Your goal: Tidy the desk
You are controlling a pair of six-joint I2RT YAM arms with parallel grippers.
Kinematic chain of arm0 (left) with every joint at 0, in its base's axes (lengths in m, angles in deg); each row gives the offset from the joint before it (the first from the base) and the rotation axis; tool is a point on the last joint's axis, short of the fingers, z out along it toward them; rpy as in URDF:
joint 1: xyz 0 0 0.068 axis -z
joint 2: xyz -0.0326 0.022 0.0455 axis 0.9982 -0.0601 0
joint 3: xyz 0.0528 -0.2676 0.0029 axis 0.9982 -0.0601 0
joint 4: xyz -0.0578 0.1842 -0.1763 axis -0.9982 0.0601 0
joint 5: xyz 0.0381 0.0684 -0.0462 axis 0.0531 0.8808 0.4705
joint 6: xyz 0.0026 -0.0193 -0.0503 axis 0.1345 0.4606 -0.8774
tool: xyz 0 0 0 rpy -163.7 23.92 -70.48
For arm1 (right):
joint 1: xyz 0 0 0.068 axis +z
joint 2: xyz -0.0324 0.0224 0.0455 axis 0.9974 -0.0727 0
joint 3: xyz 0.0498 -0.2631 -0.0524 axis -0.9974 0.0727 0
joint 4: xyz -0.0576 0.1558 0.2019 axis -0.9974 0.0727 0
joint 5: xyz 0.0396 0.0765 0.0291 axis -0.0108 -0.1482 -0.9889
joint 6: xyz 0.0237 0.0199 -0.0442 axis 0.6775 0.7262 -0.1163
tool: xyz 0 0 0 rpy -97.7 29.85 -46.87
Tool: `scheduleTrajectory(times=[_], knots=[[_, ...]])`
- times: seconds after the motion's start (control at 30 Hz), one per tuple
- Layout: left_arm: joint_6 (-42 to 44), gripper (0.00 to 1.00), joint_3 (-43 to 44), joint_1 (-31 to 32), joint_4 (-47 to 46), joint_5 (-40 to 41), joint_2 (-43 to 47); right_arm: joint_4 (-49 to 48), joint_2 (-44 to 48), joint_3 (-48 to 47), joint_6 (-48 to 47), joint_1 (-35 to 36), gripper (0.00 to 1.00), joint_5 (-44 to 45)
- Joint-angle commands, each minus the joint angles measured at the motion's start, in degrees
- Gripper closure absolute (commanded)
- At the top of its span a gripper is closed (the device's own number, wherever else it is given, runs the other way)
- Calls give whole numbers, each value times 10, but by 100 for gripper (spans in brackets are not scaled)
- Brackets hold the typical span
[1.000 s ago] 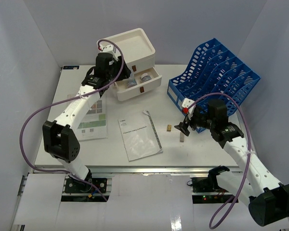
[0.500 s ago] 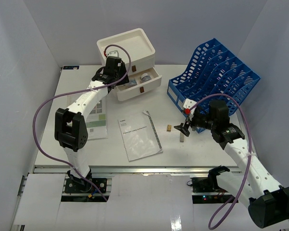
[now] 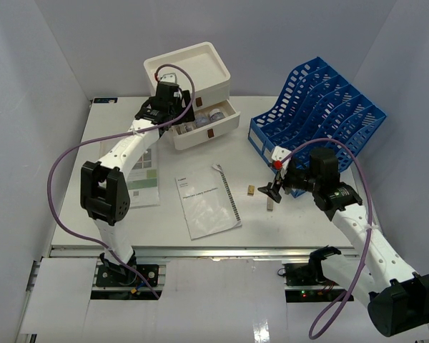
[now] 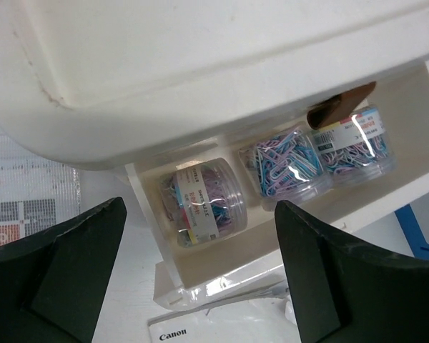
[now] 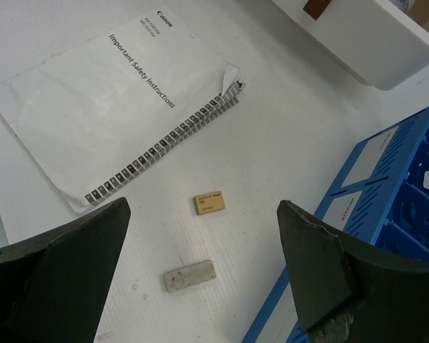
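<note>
The desk [image 3: 157,225], a wide white tabletop with a metal rail along its near edge, fills the middle of the scene and carries everything else. At far left on it lies a flat printed leaflet [image 3: 144,175] with green patches, partly under the left arm. That arm reaches to the far side, where the left gripper [image 4: 200,207] hangs over the open drawer [image 3: 209,128] of a white drawer box [image 3: 193,68]; its fingers [image 4: 64,275] stand wide apart with nothing between them. In the left wrist view, three clear jars of coloured paper clips lie side by side in that drawer: the left jar [image 4: 204,200], the middle jar [image 4: 286,161] and the right jar [image 4: 354,143], each just beside the next. Nearer, about the centre of the desk, lies a white spiral-bound booklet [image 3: 207,204] headed "Important Safety Instructions", one corner curled up. To its right sits a small tan rectangular piece [image 3: 250,190], and just right of and nearer than that a pale grey block [image 3: 270,202], the two apart. The right gripper [image 3: 272,189] hovers above these two, its jaws spread wide and empty. At far right stands a blue perforated file rack [image 3: 322,107], its slots tilting away to the far right.
</note>
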Motion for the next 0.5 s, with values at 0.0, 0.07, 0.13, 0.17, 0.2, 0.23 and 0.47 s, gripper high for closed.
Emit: scheduleTrajectory(times=[0.0,0.07,0.13,0.17,0.2,0.23,0.47], knots=[[96,14,-36,15,-83,-165,83,-21,0,7,-3,-2,10,-21],[149,28,-73,31,-125,-256,105,-21,2,8,-6,-2,10,-24],[178,53,-83,41,-127,-332,106,-22,2,10,-9,-3,10,-25],[193,63,-84,44,-122,-361,101,-22,1,10,-10,-3,10,-25],[229,69,-89,47,-118,-403,96,-23,1,10,-10,-4,10,-25],[258,73,-94,51,-113,-438,92,-23,0,10,-9,-4,10,-25],[397,67,-93,90,-65,-472,39,-23,-11,11,-10,-6,10,-26]])
